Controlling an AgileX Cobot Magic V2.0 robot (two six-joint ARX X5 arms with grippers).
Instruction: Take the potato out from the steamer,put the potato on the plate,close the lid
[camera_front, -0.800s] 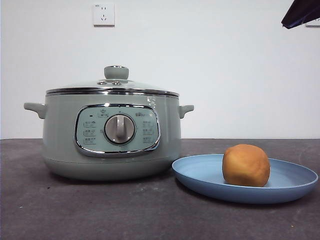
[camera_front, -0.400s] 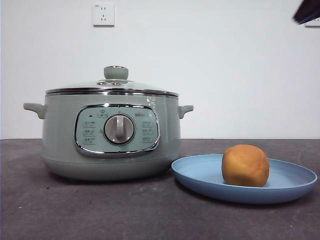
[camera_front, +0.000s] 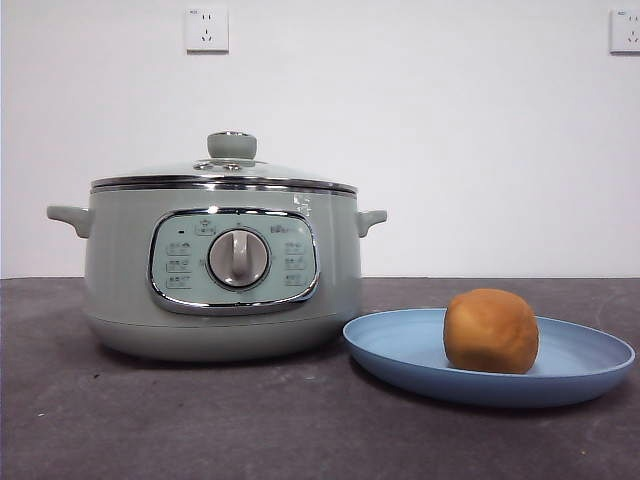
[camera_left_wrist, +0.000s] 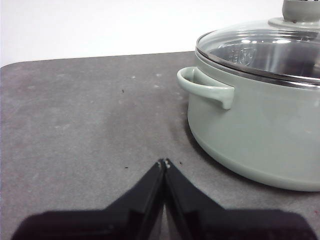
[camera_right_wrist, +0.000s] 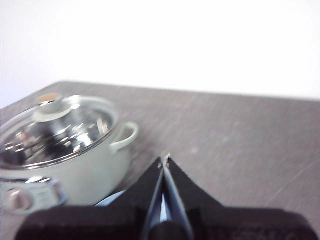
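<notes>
One potato (camera_front: 491, 331) sits on the one plate (camera_front: 400, 345), near the centre of the dish, at about 4 o'clock from the steamer (camera_front: 222, 265) in the front view. The plate's near rim lies just beside the steamer base. One lid (camera_front: 225, 173) rests closed on the steamer, knob upright.

Left gripper (camera_left_wrist: 164, 163): jaws clenched tip to tip, grasping nothing, above bare table; the steamer's side handle (camera_left_wrist: 205, 90) is at about 1 o'clock from the tips, apart from them. Right gripper (camera_right_wrist: 164, 159): jaws clenched, empty, with the steamer at about 9 o'clock; a sliver of blue plate shows behind the jaws. The potato is not seen in either wrist view.

Control panel (camera_front: 235, 261): one central dial, small icons and a brand mark, too small to read. Two wall sockets (camera_front: 206, 29).
</notes>
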